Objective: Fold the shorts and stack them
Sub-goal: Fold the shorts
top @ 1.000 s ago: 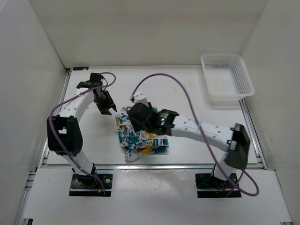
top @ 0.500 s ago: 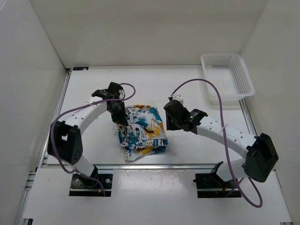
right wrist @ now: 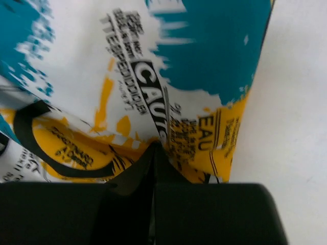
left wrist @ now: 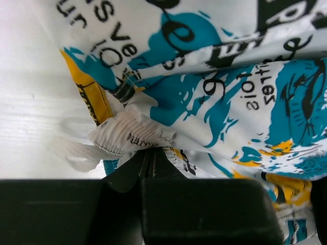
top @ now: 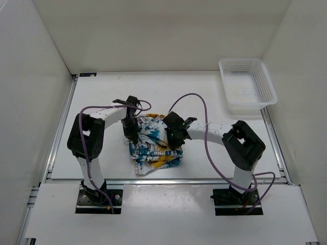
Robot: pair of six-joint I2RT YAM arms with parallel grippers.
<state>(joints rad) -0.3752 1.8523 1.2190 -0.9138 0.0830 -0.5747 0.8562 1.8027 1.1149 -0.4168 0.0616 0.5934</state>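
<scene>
The shorts lie in a rumpled heap at the near middle of the bench. The left end effector is closed on the ribbed white waistband at their left edge. The right end effector has its fingers pressed together, tips against their yellow-printed right edge. A white mesh basket sits at the far right corner.

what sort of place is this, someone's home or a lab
Most likely a lab test cell, not a home: plain white walls box in a white table, the left arm and right arm are bolted at its near edge, with shorts and a basket on it.
</scene>
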